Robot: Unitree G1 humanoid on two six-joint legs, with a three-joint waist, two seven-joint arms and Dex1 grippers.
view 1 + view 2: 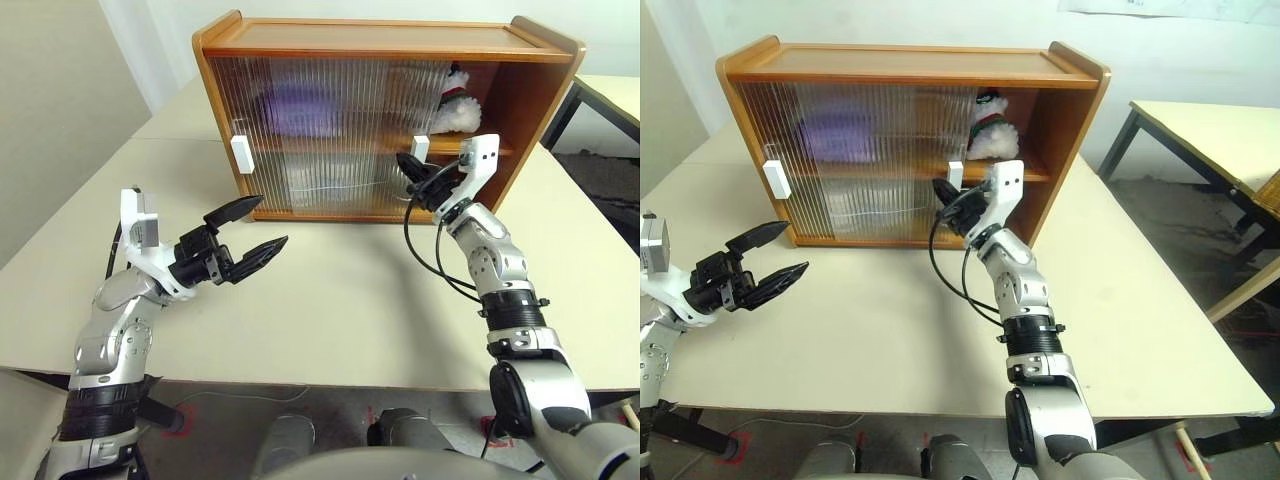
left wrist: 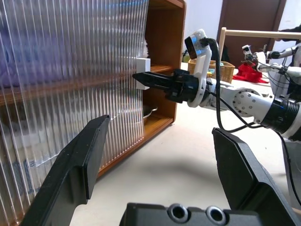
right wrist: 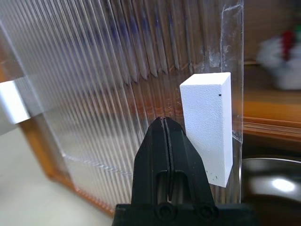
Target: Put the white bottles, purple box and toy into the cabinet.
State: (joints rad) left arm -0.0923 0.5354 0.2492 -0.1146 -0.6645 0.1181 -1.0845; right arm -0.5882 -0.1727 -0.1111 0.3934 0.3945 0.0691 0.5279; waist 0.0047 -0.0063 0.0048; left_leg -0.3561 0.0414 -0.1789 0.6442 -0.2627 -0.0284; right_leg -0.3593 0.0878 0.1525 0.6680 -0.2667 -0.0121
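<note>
The right gripper (image 1: 405,163), its fingers pressed shut with nothing between them, points its tips just beside the white handle (image 3: 209,125) of the cabinet's (image 1: 910,60) ribbed sliding door (image 1: 865,150). Past that handle, the toy (image 1: 990,128) sits on the upper shelf in the open end, and a steel bowl (image 3: 270,181) shows on the lower shelf. Behind the door, the purple box (image 1: 838,135) appears as a blur. The left gripper (image 1: 252,227) hovers over the table (image 1: 890,310), fingers (image 2: 77,162) spread wide and empty, well apart from the cabinet.
</note>
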